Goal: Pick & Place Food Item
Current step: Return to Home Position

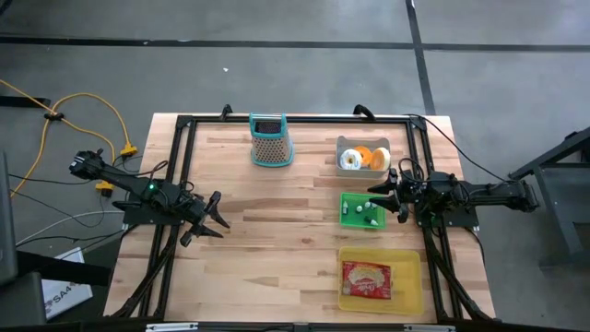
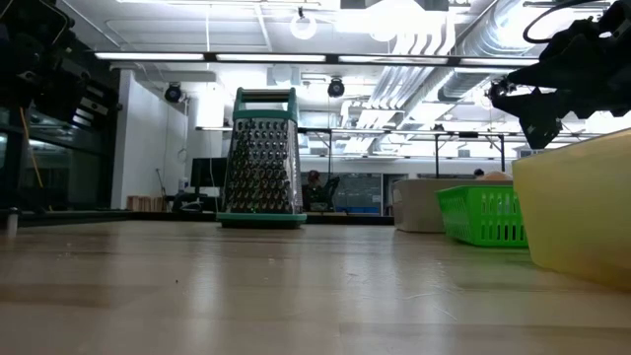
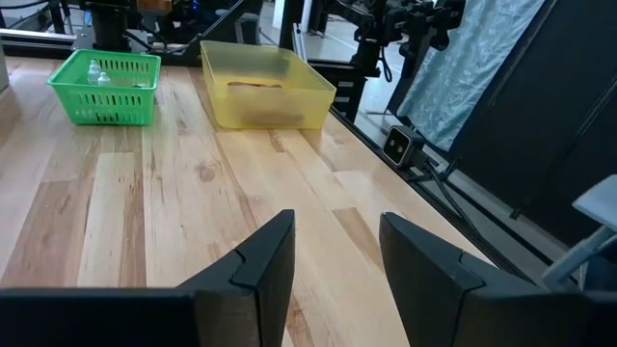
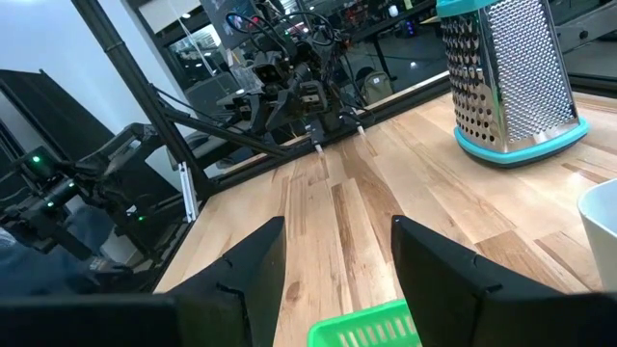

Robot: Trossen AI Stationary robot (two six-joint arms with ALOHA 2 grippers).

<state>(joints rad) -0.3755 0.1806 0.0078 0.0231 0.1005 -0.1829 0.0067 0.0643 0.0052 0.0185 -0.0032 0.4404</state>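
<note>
— Two grippers, both empty?
— Yes. Left gripper (image 1: pixel 217 215) hangs wide open over bare wood. The donuts (image 1: pixel 352 160) lie in the gray bin (image 1: pixel 341 141), just beside the right gripper (image 1: pixel 380 198), also spread wide.
— Next?
— Probably drawing both arms home, nothing to carry.

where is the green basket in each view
High view: green basket right of centre, beside the yellow bin.
Low view: right side, partly behind that bin.
Left wrist view: far off, beside that bin.
Right wrist view: only its rim, close up.
Landmark: yellow bin, absent from right wrist.
</note>
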